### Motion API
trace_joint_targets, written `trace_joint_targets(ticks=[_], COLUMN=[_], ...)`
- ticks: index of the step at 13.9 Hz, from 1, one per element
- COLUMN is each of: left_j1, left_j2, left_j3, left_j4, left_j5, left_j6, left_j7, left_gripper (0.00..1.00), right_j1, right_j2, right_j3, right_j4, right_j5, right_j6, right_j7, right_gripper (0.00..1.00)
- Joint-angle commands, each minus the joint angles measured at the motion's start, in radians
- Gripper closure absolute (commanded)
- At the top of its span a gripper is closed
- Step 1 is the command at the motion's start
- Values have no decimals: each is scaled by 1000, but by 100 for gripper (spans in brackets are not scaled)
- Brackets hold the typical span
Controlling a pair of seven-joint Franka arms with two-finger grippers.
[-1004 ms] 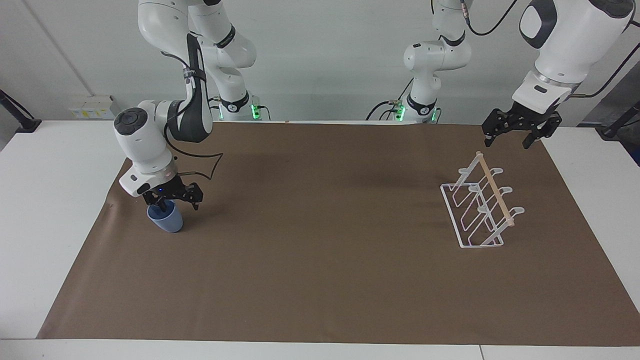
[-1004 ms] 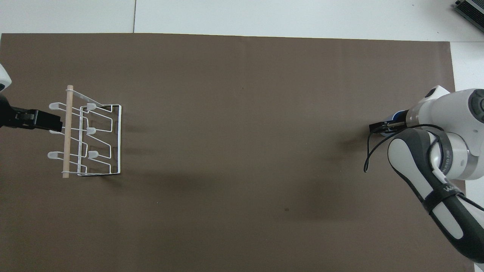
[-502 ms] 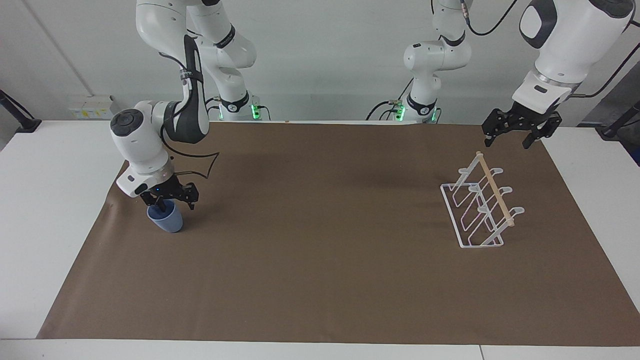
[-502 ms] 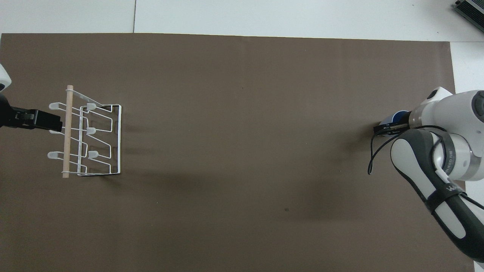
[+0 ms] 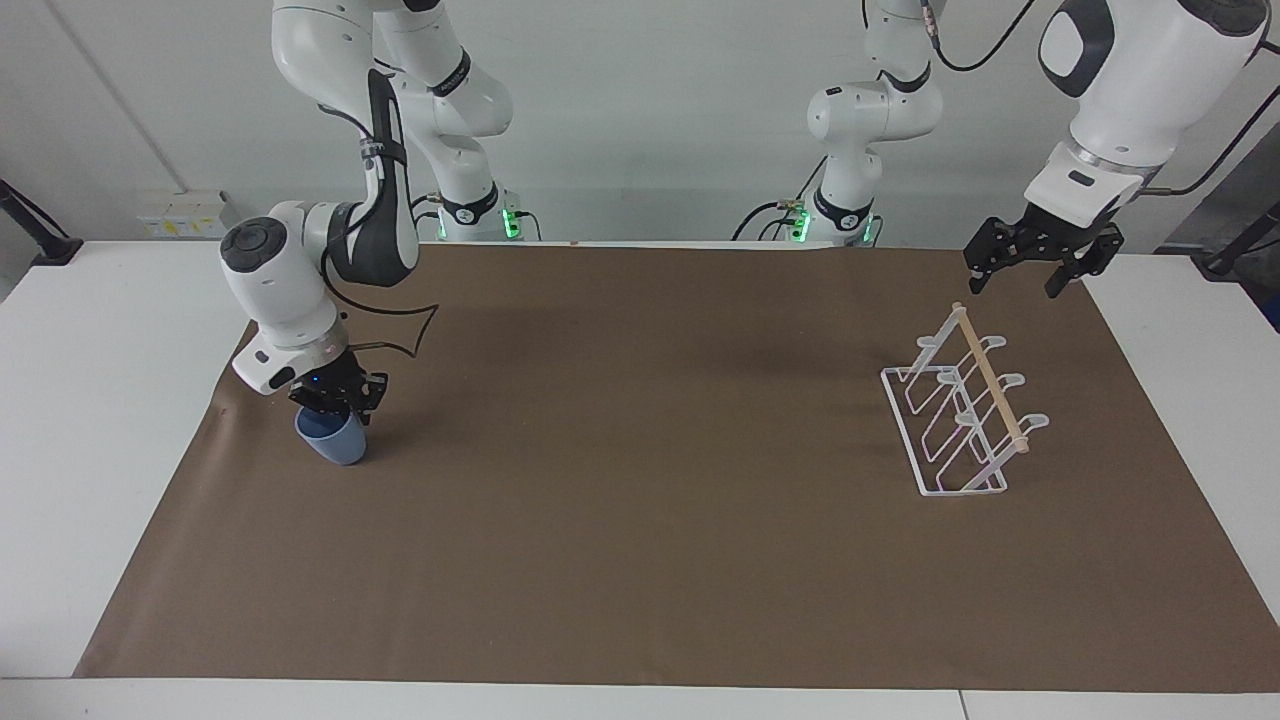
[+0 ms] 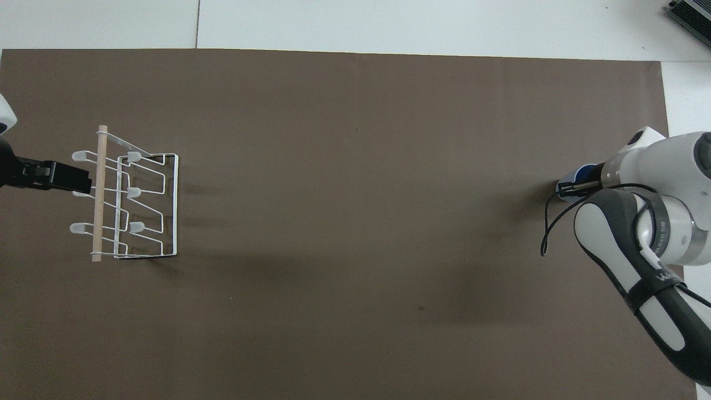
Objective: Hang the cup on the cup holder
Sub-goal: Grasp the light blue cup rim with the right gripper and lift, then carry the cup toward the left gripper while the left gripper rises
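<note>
The right end effector (image 5: 335, 408) is low at the right arm's end of the counter (image 5: 90, 400), and its fingers are drawn together on the rim of the cup (image 5: 334, 441), so it pinches the cup wall at the top. The cup is light blue, it stands on the brown mat (image 5: 640, 520) with its open mouth up and it is upright. In the overhead view only a small blue part of the cup (image 6: 579, 174) shows beside the right end effector (image 6: 569, 188), because the white wrist covers the rest. The left end effector (image 5: 1030, 268) hangs in the air at the left arm's end of the counter, over the mat edge near the cup holder (image 5: 960, 415), with its fingers spread wide and nothing between them; this arm waits. The cup holder is a white wire rack with a pale wooden rod along its top, it stands on the mat well apart from the cup, and no cup hangs on its prongs
</note>
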Motion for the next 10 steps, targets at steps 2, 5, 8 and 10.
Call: trace_joint_targets(ticks=[2,5,8,10], left_j1=[-8,-9,-12,-34], left_j2=[-27,-26,-29,-30], left_j3=[8,8,7,7], left_j4=[-33,-17,-23,-24], left_j5=[-6,-6,-9,-9], left_j6=[27,14,21,22], left_j7=[5,5,3,-3], left_gripper=[0,0,0,0], right_j1=[-11,-11,-9,0], right_j2=[-10,-14,-20,-27], right_j3=[5,7,10,12], right_j4=[27,71,145,195], right_j5=[21,23,38,168], right_j6=[-47,-113,-209,-272], right_j7=[-35,-35,-35,-36], right_gripper=[100,100,100,100])
